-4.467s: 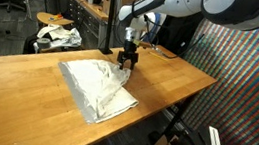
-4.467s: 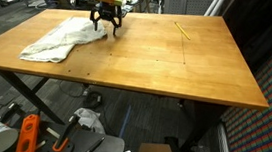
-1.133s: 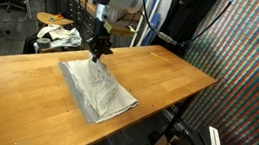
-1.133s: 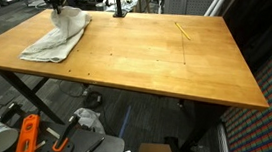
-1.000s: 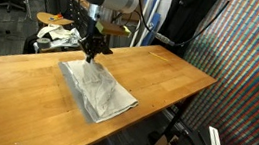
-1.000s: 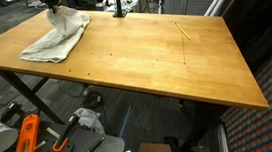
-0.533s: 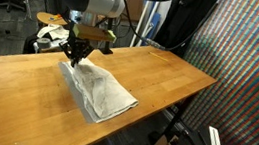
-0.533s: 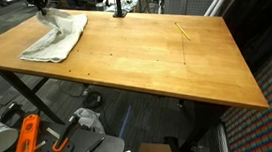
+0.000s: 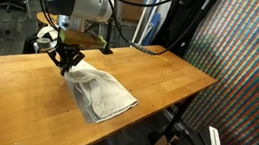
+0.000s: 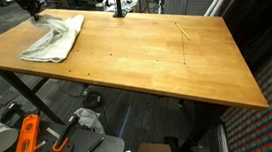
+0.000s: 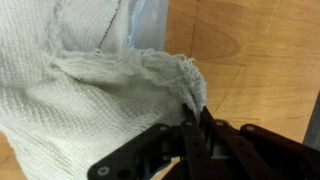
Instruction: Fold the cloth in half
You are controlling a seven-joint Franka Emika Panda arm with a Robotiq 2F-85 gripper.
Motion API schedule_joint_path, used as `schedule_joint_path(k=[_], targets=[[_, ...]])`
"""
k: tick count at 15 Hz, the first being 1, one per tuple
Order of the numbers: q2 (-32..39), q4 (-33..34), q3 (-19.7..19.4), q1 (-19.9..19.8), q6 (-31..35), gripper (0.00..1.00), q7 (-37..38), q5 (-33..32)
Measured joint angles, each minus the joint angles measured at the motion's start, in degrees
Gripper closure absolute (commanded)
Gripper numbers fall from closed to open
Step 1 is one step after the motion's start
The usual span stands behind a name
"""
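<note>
Wrist view: the cloth (image 11: 80, 100), off-white with a coarse, soft weave, fills the left, rumpled and rising to a gathered corner. The gripper (image 11: 195, 120) pinches that corner between clenched jaws, with bare wood to the right. In an exterior view the cloth (image 9: 101, 94) lies crumpled on the wooden table (image 9: 25, 99). Behind are a patterned fabric bundle (image 9: 43, 39) and, at right, a shimmering multicoloured panel (image 9: 240, 77).

cloth (image 11: 80, 100) cropped wrist cam, arm (image 9: 73, 0) top cut
</note>
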Motion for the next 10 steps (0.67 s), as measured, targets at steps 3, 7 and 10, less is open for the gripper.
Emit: schedule_joint_path(k=[3, 7, 10], targets=[[1.1, 2.5, 0.8, 0.0, -3.4, 0.65, 0.9, 2.1], [2.5, 5.2, 1.1, 0.0, -7.2, 0.39, 1.5, 3.0], [3.0, 6.1, 0.8, -0.5, -11.2, 0.17, 1.0, 3.0]])
